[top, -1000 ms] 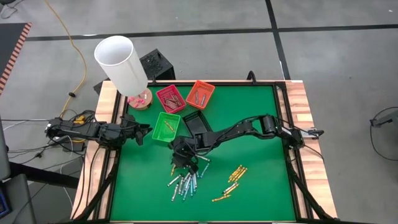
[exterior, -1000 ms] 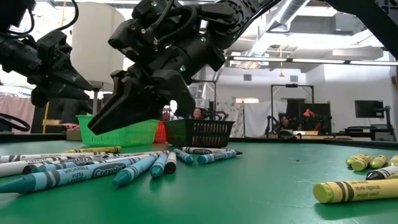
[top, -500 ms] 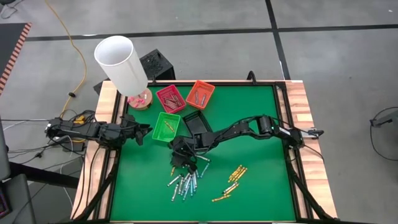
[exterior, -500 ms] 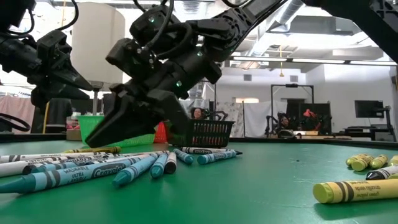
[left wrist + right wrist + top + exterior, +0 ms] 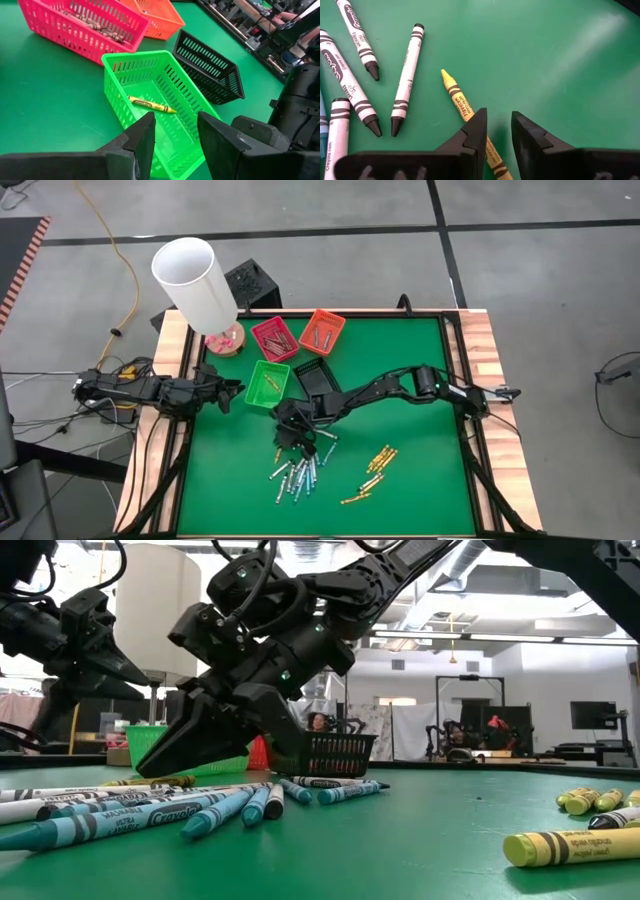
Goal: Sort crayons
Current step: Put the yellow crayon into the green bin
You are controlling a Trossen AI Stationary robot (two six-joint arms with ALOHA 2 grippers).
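The flat green table top (image 5: 420, 480) has wooden edges, and the room behind looks like a big workshop. Thin blue and white wax crayons (image 5: 297, 475) lie in a bunch near yellow ones (image 5: 372, 472). The right gripper (image 5: 497, 131) is low over one yellow crayon (image 5: 459, 101), fingers apart, maybe not touching it. It has dipped a bit lower than a second ago. The left gripper (image 5: 175, 132) waits open by the green plastic tray (image 5: 165, 95).
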